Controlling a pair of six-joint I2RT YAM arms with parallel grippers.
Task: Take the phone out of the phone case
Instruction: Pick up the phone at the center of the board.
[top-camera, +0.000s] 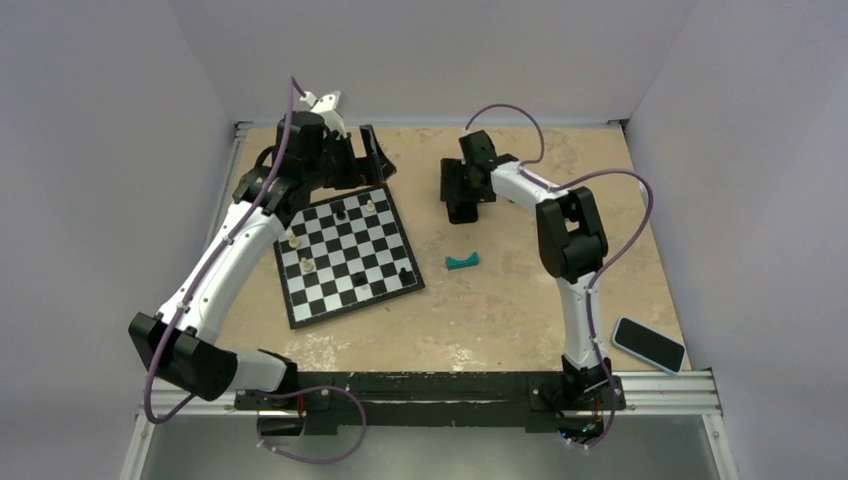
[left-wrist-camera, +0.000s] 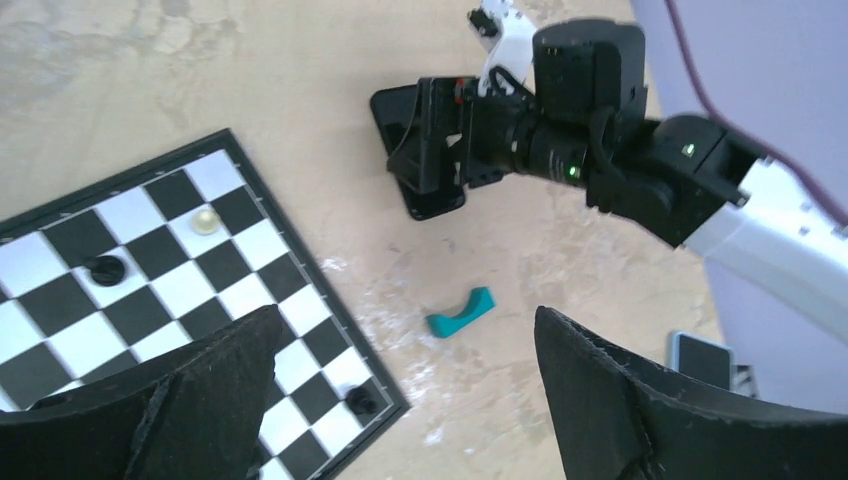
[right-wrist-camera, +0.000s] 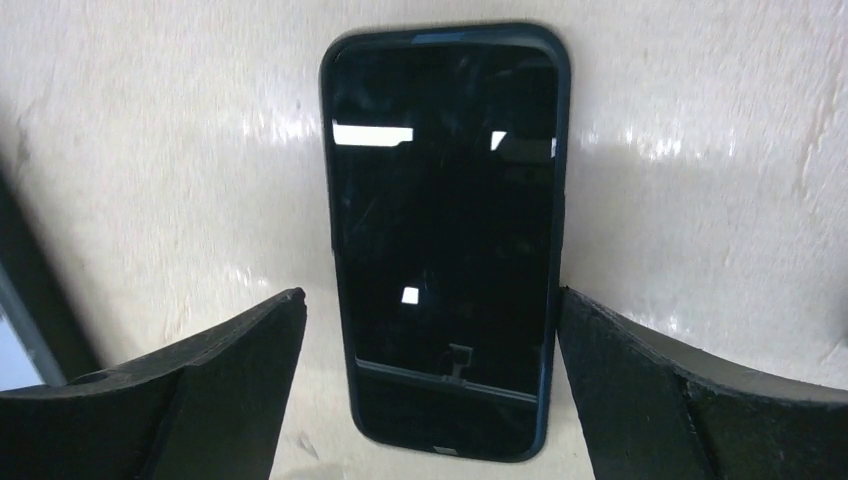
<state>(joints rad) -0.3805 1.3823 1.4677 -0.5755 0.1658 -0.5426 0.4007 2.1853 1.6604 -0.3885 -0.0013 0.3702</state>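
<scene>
**Both sides spread wide, nothing held**

Around the desk (top-camera: 520, 310): white walls (top-camera: 100, 150) close on the left, far and right sides, and a metal rail (top-camera: 660, 380) along the near edge. Open room on the mottled beige top between the chessboard (top-camera: 345, 255) and the right arm, with only a small teal curved piece (top-camera: 462, 262) lying in it.

Far of centre, the right claw (right-wrist-camera: 430, 305), spread apart and gripping nothing, straddling a black glossy phone slab (right-wrist-camera: 445, 230) flat on the desk. Rounded corners, raised dark rim, light glints on the face. Long axis running far to near, in line with the claw. No telling from here whether shell or handset.

At the chessboard's far edge, the left claw (left-wrist-camera: 405, 320), likewise apart and empty, with rough matte black fingers (left-wrist-camera: 200, 400).

Well apart from both, the phone (top-camera: 648, 344), flat at the right near corner, just beside the rail. Black face up, light-blue rim, rounded rectangle. Long axis diagonal, far-left to near-right.
</scene>
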